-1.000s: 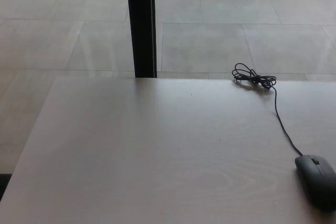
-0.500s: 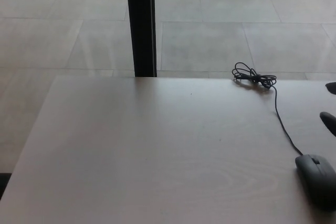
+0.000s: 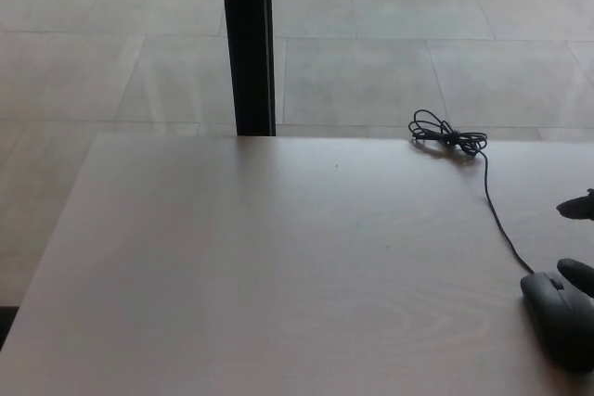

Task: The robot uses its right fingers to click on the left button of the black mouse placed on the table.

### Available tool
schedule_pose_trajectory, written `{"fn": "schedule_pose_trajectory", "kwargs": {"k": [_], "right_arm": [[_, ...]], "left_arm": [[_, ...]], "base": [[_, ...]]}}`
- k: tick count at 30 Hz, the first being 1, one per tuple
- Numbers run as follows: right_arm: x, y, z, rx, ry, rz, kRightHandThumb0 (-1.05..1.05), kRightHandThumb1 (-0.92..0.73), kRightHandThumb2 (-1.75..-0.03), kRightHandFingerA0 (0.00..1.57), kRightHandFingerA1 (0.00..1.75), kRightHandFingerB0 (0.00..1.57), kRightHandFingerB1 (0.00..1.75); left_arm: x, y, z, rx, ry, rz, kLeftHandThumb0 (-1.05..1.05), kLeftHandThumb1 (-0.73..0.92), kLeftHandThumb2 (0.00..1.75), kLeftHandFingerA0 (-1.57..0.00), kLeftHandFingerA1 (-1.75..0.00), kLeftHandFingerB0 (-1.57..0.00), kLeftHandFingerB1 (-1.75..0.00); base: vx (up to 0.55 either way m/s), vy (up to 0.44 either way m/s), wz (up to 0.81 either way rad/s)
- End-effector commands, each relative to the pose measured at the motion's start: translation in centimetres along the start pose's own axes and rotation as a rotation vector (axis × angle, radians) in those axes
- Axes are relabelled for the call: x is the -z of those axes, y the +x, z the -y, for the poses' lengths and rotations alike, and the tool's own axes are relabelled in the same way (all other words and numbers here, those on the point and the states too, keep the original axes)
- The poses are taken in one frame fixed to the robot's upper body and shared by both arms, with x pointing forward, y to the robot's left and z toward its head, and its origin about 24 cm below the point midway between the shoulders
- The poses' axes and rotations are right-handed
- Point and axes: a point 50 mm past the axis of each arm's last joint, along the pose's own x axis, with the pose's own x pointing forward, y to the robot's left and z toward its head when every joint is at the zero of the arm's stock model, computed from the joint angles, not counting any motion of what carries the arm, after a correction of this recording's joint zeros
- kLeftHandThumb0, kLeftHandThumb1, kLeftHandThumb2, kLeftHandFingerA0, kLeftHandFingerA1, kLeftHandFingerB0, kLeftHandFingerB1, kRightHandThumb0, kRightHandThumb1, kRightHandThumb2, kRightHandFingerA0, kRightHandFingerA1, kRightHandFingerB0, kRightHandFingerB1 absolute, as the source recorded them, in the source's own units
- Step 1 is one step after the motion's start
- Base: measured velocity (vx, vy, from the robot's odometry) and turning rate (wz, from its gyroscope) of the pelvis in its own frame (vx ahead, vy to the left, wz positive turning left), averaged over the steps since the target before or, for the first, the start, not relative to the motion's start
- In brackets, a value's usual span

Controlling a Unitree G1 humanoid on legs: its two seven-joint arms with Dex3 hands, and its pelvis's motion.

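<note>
The black mouse point(image 3: 558, 319) lies at the table's right front corner, partly cut off by the picture's edge. Its cable point(image 3: 495, 210) runs back to a bundled coil point(image 3: 448, 135) near the far edge. Only the tips of my right hand point(image 3: 579, 274) show at the right border. One fingertip point(image 3: 576, 204) hovers beside the cable, and the other sits just behind the mouse's rear right, close to it. The fingers are apart and hold nothing. My left hand does not show.
The pale wooden table point(image 3: 278, 266) fills the lower picture. A black vertical post point(image 3: 248, 44) stands behind its far edge over a tiled floor point(image 3: 399, 53).
My right hand came in from the right edge and has moved down toward the mouse. The lower fingertip now sits just behind it. The mouse has not moved.
</note>
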Motion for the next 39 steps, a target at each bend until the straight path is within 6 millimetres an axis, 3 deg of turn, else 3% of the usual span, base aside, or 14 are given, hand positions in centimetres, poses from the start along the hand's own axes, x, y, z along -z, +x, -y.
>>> {"fn": "schedule_pose_trajectory", "kwargs": {"k": [1, 2, 4, 5, 8, 20, 21, 22, 23, 34, 35, 36, 38, 39], "right_arm": [[-0.3, -0.4, 0.5, -0.001, -0.292, 0.140, -0.67, -0.82, -0.66, 0.38, 0.46, 0.45, 0.36], [-0.4, -0.5, 0.3, -0.014, -0.312, 0.146, -0.64, -0.67, -1.06, 0.32, 0.56, 0.35, 0.51], [-0.6, -0.7, 0.1, -0.022, -0.315, 0.166, -0.66, -0.80, -0.65, 0.40, 0.46, 0.46, 0.36], [-0.7, -0.8, -0.1, -0.029, -0.320, 0.174, -0.66, -0.67, -1.05, 0.32, 0.56, 0.34, 0.51], [-1.0, -1.0, -0.5, -0.015, -0.346, 0.201, -0.67, -0.83, -0.65, 0.43, 0.46, 0.46, 0.35], [-1.6, -1.6, -1.8, -0.026, -0.335, 0.227, -0.67, -0.85, -0.65, 0.41, 0.49, 0.46, 0.36], [-1.2, -1.7, -1.9, -0.033, -0.326, 0.214, -0.63, -0.64, -1.03, 0.36, 0.59, 0.40, 0.54], [-1.0, -1.8, -2.0, -0.041, -0.327, 0.198, -0.67, -0.83, -0.65, 0.41, 0.48, 0.45, 0.36], [-0.7, -1.9, -2.0, -0.046, -0.330, 0.186, -0.68, -0.83, -0.65, 0.40, 0.47, 0.46, 0.36], [0.0, -2.6, -2.6, -0.040, -0.337, 0.169, -0.67, -0.83, -0.65, 0.41, 0.47, 0.46, 0.36], [0.0, -2.7, -2.7, -0.053, -0.328, 0.161, -0.64, -0.66, -1.05, 0.35, 0.58, 0.38, 0.53], [-0.1, -2.7, -2.9, -0.064, -0.334, 0.165, -0.66, -0.85, -0.66, 0.41, 0.46, 0.44, 0.36], [-0.3, -2.7, -3.1, -0.064, -0.327, 0.169, -0.64, -0.66, -1.05, 0.37, 0.58, 0.38, 0.53], [-0.5, -2.7, -3.2, -0.066, -0.323, 0.173, -0.71, -0.85, -0.67, 0.41, 0.46, 0.44, 0.35]], "left_arm": [[-1.3, 0.1, -0.7, -0.004, -0.007, 0.046, -0.92, 0.92, 0.76, -0.69, -0.58, -0.55, -0.49], [-1.2, 0.1, -0.7, 0.002, -0.004, 0.046, -0.91, 0.92, 0.75, -0.69, -0.57, -0.53, -0.48], [-1.3, 0.1, -0.7, 0.007, 0.003, 0.049, -0.92, 0.92, 0.75, -0.68, -0.55, -0.52, -0.47], [-1.3, 0.1, -0.7, 0.008, 0.012, 0.045, -0.94, 0.92, 0.75, -0.63, -0.54, -0.49, -0.46], [-1.3, 0.1, -0.7, 0.002, 0.007, 0.047, -0.92, 0.92, 0.77, -0.70, -0.57, -0.50, -0.47], [-1.0, 0.1, -0.5, -0.001, -0.016, 0.037, -0.98, 0.79, 0.93, -0.70, -0.61, -0.52, -0.52], [-1.0, 0.1, -0.5, 0.007, -0.013, 0.038, -0.92, 0.92, 0.76, -0.67, -0.55, -0.53, -0.47], [-1.0, 0.1, -0.5, 0.009, -0.007, 0.041, -0.89, 0.75, 1.14, -0.61, -0.63, -0.53, -0.58], [-1.1, 0.1, -0.5, 0.007, -0.005, 0.040, -0.92, 0.92, 0.76, -0.67, -0.55, -0.54, -0.47], [-1.3, 0.1, -0.4, 0.003, -0.001, 0.041, -0.92, 0.92, 0.76, -0.67, -0.54, -0.54, -0.46], [-1.3, 0.1, -0.4, 0.004, 0.003, 0.045, -0.93, 0.92, 0.75, -0.66, -0.55, -0.55, -0.47], [-1.3, 0.0, -0.5, 0.023, 0.008, 0.063, -0.93, 0.92, 0.79, -0.65, -0.59, -0.50, -0.49], [-1.4, 0.0, -0.5, 0.022, 0.004, 0.067, -0.95, 0.92, 0.79, -0.66, -0.60, -0.50, -0.49], [-1.4, 0.1, -0.5, 0.016, 0.001, 0.060, -0.94, 0.92, 0.78, -0.68, -0.58, -0.51, -0.48]], "base": [[0.00, 0.000, 0.00], [0.00, 0.000, 0.00], [0.00, 0.000, 0.00], [0.00, 0.000, 0.00], [0.00, 0.000, 0.00], [0.00, 0.000, 0.00], [0.00, 0.000, 0.00], [0.00, 0.000, 0.00], [0.00, 0.000, 0.00], [0.00, 0.000, 0.00], [0.00, 0.000, 0.00], [0.00, 0.000, 0.00], [0.00, 0.000, 0.00], [0.00, 0.000, 0.00]]}}
